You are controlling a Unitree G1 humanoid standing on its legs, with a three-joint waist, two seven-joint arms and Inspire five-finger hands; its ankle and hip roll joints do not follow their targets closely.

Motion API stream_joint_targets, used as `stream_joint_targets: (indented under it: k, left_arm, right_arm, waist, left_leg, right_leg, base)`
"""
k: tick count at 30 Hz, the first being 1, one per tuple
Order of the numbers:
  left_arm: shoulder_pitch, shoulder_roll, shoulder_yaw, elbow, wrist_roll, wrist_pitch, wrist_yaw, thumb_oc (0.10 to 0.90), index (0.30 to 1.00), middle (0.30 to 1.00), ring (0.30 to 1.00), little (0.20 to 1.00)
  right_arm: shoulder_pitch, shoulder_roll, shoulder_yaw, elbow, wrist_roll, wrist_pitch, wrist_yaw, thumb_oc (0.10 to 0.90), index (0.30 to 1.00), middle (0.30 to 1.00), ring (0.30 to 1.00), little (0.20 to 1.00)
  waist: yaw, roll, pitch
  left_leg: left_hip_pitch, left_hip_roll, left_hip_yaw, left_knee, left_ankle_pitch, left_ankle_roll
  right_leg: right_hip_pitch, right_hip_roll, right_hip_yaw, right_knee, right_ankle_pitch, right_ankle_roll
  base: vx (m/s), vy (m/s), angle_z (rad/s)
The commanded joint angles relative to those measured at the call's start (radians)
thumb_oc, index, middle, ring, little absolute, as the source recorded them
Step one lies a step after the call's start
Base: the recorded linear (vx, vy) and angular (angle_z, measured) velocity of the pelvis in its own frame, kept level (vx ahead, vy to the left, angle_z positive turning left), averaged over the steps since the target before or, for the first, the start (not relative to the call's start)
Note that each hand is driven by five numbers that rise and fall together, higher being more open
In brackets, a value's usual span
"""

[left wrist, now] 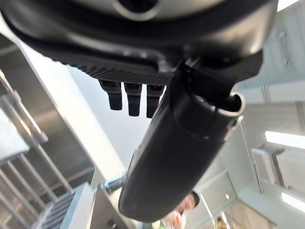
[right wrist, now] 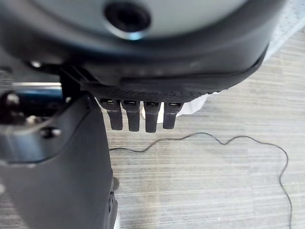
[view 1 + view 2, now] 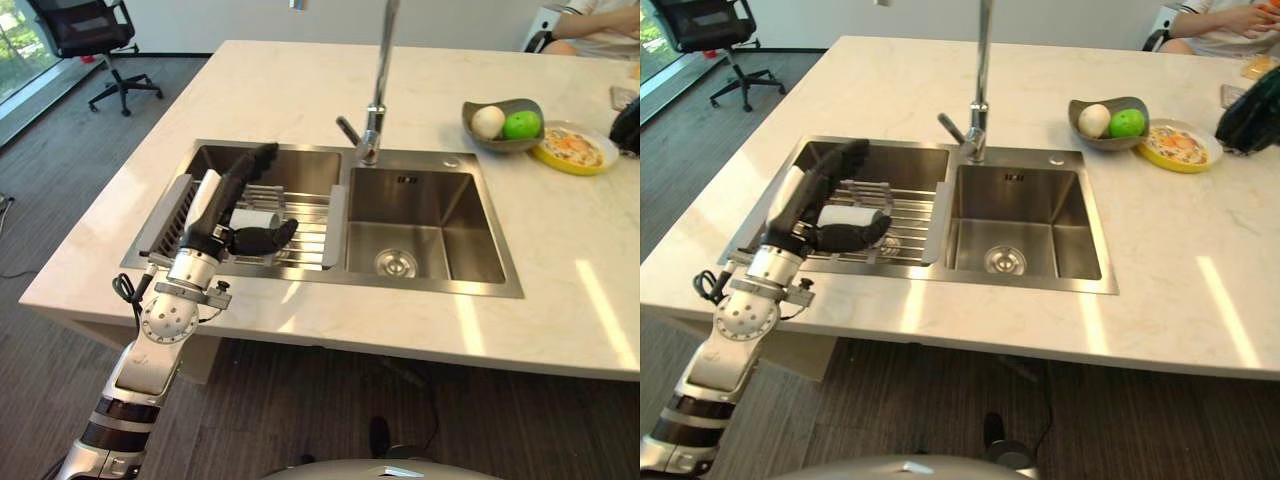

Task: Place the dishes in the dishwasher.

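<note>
Before me: large pale marble-look island counter (image 3: 300, 90), light patches on near right part. Double steel sink (image 3: 420, 230) set into it, tall tap (image 3: 378, 80) between basins. Below and around: grey striped carpet floor (image 3: 90, 150). Far left: black swivel office chair (image 3: 95, 40) on castors, beside bright floor-level window (image 3: 20, 50). Far side: plain pale wall (image 3: 250, 20). Person seated at far right corner (image 3: 600, 25). My left wrist view: ceiling light strips (image 1: 283, 140).

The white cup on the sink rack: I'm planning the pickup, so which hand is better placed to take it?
Left, probably. The left hand is open over the rack in the left basin, thumb beside the white cup. The right hand is open, down over the floor.
</note>
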Motion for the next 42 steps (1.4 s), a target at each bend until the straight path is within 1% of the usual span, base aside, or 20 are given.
stream_joint_targets:
  k: [1,3,4,6,7,8,10,15,16,18,23,24,27,28,30,32,33,34,39,42]
  left_arm:
    - [-0.076,0.077,0.062,-0.008,0.113,-0.063,0.008,0.8,0.9,0.9,0.9,0.9]
    - [-0.086,0.114,0.062,0.01,0.185,-0.06,0.016,0.8,0.9,0.9,0.9,0.9]
    - [-0.062,0.143,0.059,-0.007,0.167,-0.063,-0.03,0.8,0.9,0.9,0.9,0.9]
    - [-0.06,0.143,0.061,-0.008,0.167,-0.063,-0.03,0.8,0.9,0.9,0.9,0.9]
    - [-0.045,0.133,0.067,-0.01,0.221,-0.045,-0.006,0.8,0.9,0.9,0.9,0.9]
    - [-0.051,0.138,0.069,-0.01,0.251,-0.031,-0.024,0.8,0.9,0.9,0.9,0.9]
    - [-0.054,0.179,0.086,-0.016,0.32,-0.021,-0.031,0.8,0.9,0.9,0.9,0.9]
    - [-0.085,0.227,0.083,-0.001,0.383,-0.015,-0.022,0.8,0.9,0.9,0.9,0.9]
    - [-0.106,0.245,0.068,0.018,0.418,-0.01,-0.015,0.8,0.9,0.9,0.9,0.9]
    - [-0.116,0.253,0.059,0.026,0.433,-0.009,-0.013,0.8,0.9,0.9,0.9,0.9]
    - [-0.194,0.3,-0.004,0.096,0.52,-0.005,0.024,0.8,0.9,0.9,0.9,0.9]
    - [-0.222,0.317,-0.033,0.13,0.545,0.0,0.034,0.8,0.9,0.9,0.9,0.9]
    - [-0.248,0.326,-0.061,0.159,0.56,0.007,0.036,0.8,0.9,0.9,0.9,0.9]
    - [-0.276,0.341,-0.094,0.198,0.578,0.016,0.03,0.8,0.9,0.9,0.9,0.9]
    - [-0.302,0.356,-0.121,0.228,0.601,0.025,0.03,0.8,0.9,0.9,0.9,0.9]
    - [-0.344,0.362,-0.163,0.284,0.616,0.038,0.032,0.8,0.9,0.9,0.9,0.9]
    - [-0.344,0.362,-0.163,0.284,0.616,0.038,0.032,0.8,0.9,0.9,0.9,0.9]
    - [-0.371,0.367,-0.193,0.337,0.628,0.051,0.035,0.8,0.9,0.9,0.9,0.9]
    - [-0.4,0.367,-0.229,0.416,0.654,0.072,0.047,0.8,0.9,0.9,0.9,0.9]
    - [-0.409,0.365,-0.239,0.431,0.662,0.077,0.049,0.8,0.9,0.9,0.9,0.9]
  right_arm:
    - [0.003,-0.07,0.007,0.041,0.002,0.001,0.013,0.8,0.9,0.9,0.9,0.9]
    - [0.001,-0.076,0.003,0.05,0.0,0.003,0.021,0.8,0.9,0.9,0.9,0.9]
    - [-0.116,-0.111,0.017,0.041,0.066,-0.002,0.023,0.8,0.9,0.9,0.9,0.9]
    - [-0.117,-0.111,0.018,0.042,0.066,-0.002,0.023,0.8,0.9,0.9,0.9,0.9]
    - [-0.129,-0.032,0.039,0.03,0.057,0.005,0.008,0.8,0.9,0.9,0.9,0.9]
    - [-0.118,-0.013,0.031,0.028,0.062,0.002,0.006,0.8,0.9,0.9,0.9,0.9]
    - [-0.091,0.004,0.02,0.025,0.069,0.002,0.005,0.8,0.9,0.9,0.9,0.9]
    - [-0.083,0.01,0.037,0.012,0.069,0.002,0.01,0.8,0.9,0.9,0.9,0.9]
    - [-0.085,0.018,0.046,0.004,0.07,0.002,0.01,0.8,0.9,0.9,0.9,0.9]
    - [-0.089,0.019,0.052,0.0,0.07,0.002,0.011,0.8,0.9,0.9,0.9,0.9]
    - [-0.097,0.03,0.076,-0.017,0.071,0.004,0.009,0.8,0.9,0.9,0.9,0.9]
    - [-0.099,0.033,0.084,-0.021,0.071,0.004,0.005,0.8,0.9,0.9,0.9,0.9]
    - [-0.097,0.036,0.083,-0.023,0.071,0.003,0.002,0.8,0.9,0.9,0.9,0.9]
    - [-0.096,0.036,0.084,-0.023,0.072,0.002,-0.001,0.8,0.9,0.9,0.9,0.9]
    - [-0.093,0.039,0.086,-0.023,0.07,0.0,-0.005,0.8,0.9,0.9,0.9,0.9]
    - [-0.091,0.038,0.088,-0.023,0.068,0.001,-0.009,0.8,0.9,0.9,0.9,0.9]
    - [-0.091,0.038,0.088,-0.023,0.068,0.001,-0.009,0.8,0.9,0.9,0.9,0.9]
    - [-0.087,0.041,0.09,-0.024,0.068,0.0,-0.013,0.8,0.9,0.9,0.9,0.9]
    - [-0.082,0.054,0.098,-0.025,0.074,0.0,-0.014,0.8,0.9,0.9,0.9,0.9]
    - [-0.084,0.055,0.098,-0.024,0.074,0.0,-0.017,0.8,0.9,0.9,0.9,0.9]
  waist:
    - [0.024,-0.042,-0.036]
    - [0.023,-0.037,-0.04]
    - [0.044,-0.037,-0.051]
    - [0.042,-0.038,-0.051]
    - [0.065,-0.029,-0.072]
    - [0.064,-0.029,-0.076]
    - [0.063,-0.027,-0.08]
    - [0.06,-0.026,-0.084]
    - [0.06,-0.026,-0.087]
    - [0.059,-0.025,-0.088]
    - [0.051,-0.024,-0.091]
    - [0.046,-0.025,-0.092]
    - [0.046,-0.026,-0.093]
    - [0.04,-0.026,-0.094]
    - [0.036,-0.026,-0.095]
    - [0.03,-0.026,-0.094]
    - [0.03,-0.026,-0.094]
    - [0.022,-0.025,-0.091]
    - [0.01,-0.023,-0.087]
    - [0.011,-0.023,-0.086]
  left_leg:
    - [-0.075,0.052,-0.023,0.002,0.041,-0.057]
    - [-0.071,0.054,-0.023,0.002,0.031,-0.059]
    - [-0.069,0.053,-0.031,0.002,0.029,-0.06]
    - [-0.069,0.053,-0.032,0.002,0.028,-0.06]
    - [-0.07,0.05,-0.039,0.002,0.026,-0.058]
    - [-0.07,0.049,-0.041,0.002,0.025,-0.057]
    - [-0.074,0.047,-0.046,0.002,0.024,-0.056]
    - [-0.079,0.044,-0.049,0.002,0.021,-0.056]
    - [-0.081,0.042,-0.051,0.002,0.019,-0.056]
    - [-0.082,0.042,-0.051,0.002,0.019,-0.057]
    - [-0.081,0.041,-0.047,0.002,0.015,-0.056]
    - [-0.081,0.041,-0.044,0.002,0.014,-0.056]
    - [-0.081,0.041,-0.04,0.002,0.013,-0.055]
    - [-0.081,0.042,-0.034,0.002,0.012,-0.054]
    - [-0.079,0.042,-0.027,0.002,0.011,-0.054]
    - [-0.078,0.044,-0.021,0.002,0.009,-0.053]
    - [-0.078,0.044,-0.021,0.002,0.009,-0.053]
    - [-0.077,0.043,-0.011,0.002,0.006,-0.052]
    - [-0.073,0.042,0.01,0.002,0.0,-0.049]
    - [-0.071,0.042,0.015,0.002,-0.002,-0.049]
  right_leg:
    - [0.093,-0.044,-0.007,0.017,-0.106,0.07]
    - [0.097,-0.044,-0.008,0.017,-0.115,0.072]
    - [0.101,-0.045,-0.017,0.017,-0.117,0.07]
    - [0.102,-0.045,-0.018,0.017,-0.117,0.07]
    - [0.11,-0.048,-0.028,0.017,-0.122,0.072]
    - [0.11,-0.049,-0.03,0.017,-0.123,0.072]
    - [0.11,-0.049,-0.032,0.017,-0.123,0.072]
    - [0.107,-0.051,-0.036,0.017,-0.123,0.073]
    - [0.106,-0.052,-0.039,0.017,-0.124,0.073]
    - [0.106,-0.053,-0.04,0.017,-0.124,0.074]
    - [0.102,-0.055,-0.036,0.017,-0.12,0.077]
    - [0.099,-0.055,-0.031,0.017,-0.118,0.078]
    - [0.097,-0.055,-0.027,0.017,-0.117,0.079]
    - [0.095,-0.055,-0.023,0.017,-0.115,0.08]
    - [0.093,-0.056,-0.017,0.017,-0.114,0.082]
    - [0.088,-0.057,-0.011,0.017,-0.111,0.083]
    - [0.088,-0.057,-0.011,0.017,-0.111,0.083]
    - [0.082,-0.058,-0.001,0.017,-0.108,0.086]
    - [0.072,-0.058,0.02,0.017,-0.105,0.09]
    - [0.07,-0.058,0.026,0.017,-0.104,0.091]
  base:
    - [0.02,-0.016,-0.1]
    - [0.07,-0.017,-0.03]
    - [0.08,-0.008,0.02]
    - [0.06,-0.005,-0.11]
    - [0.1,-0.005,-0.03]
    - [0.1,-0.008,0.19]
    - [0.02,-0.009,0.28]
    - [0.0,0.003,0.09]
    - [0.0,0.0,0.0]
    - [0.0,0.0,0.0]
    - [0.0,0.0,0.0]
    - [0.0,0.0,0.0]
    - [0.0,0.004,-0.02]
    - [0.01,0.017,-0.06]
    - [0.01,0.019,-0.08]
    - [0.0,0.009,-0.13]
    - [0.0,0.021,-0.1]
    - [0.0,0.024,-0.07]
    - [0.01,0.018,-0.17]
    - [0.0,0.011,-0.06]
